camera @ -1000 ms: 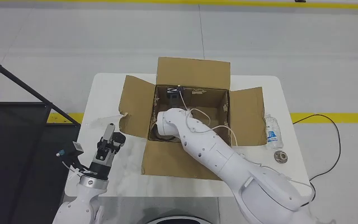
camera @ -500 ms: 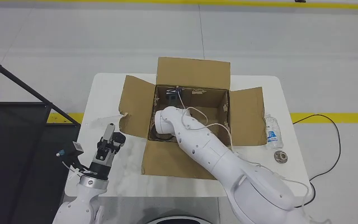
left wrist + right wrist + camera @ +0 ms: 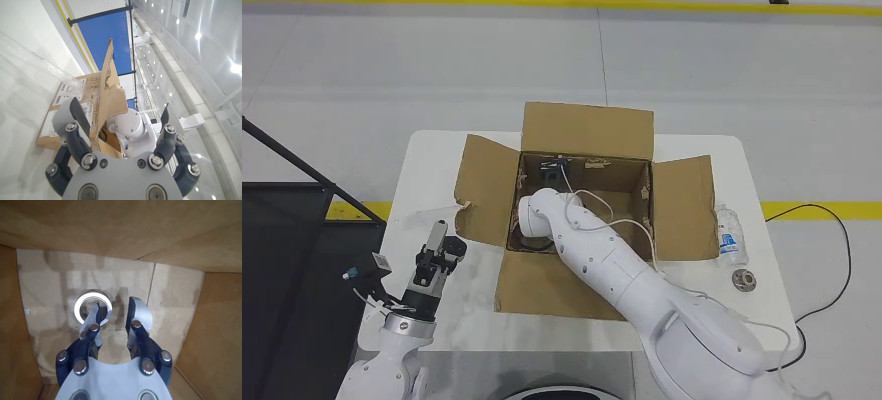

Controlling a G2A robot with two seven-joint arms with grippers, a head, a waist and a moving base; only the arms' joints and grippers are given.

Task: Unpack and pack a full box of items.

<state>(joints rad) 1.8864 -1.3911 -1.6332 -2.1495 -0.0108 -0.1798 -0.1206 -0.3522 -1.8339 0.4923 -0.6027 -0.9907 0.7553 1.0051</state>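
An open cardboard box (image 3: 682,205) stands mid-table with its flaps spread. My right arm (image 3: 587,245) reaches down into the box at its left side. Inside, my right gripper (image 3: 114,306) is open just above the box floor (image 3: 170,298). A roll of clear tape (image 3: 81,303) lies flat there, and one fingertip (image 3: 97,312) hangs over its hole while the other is outside the ring. My left gripper (image 3: 442,255) (image 3: 121,111) is open and holds nothing, near the table's front left, pointing at the box's torn flap (image 3: 110,91).
A small water bottle (image 3: 728,237) lies on the table right of the box. A round metal disc sits just in front of it. A black frame (image 3: 287,290) stands left of the table.
My right arm has shifted slightly to the left inside the box. The left arm has not moved.
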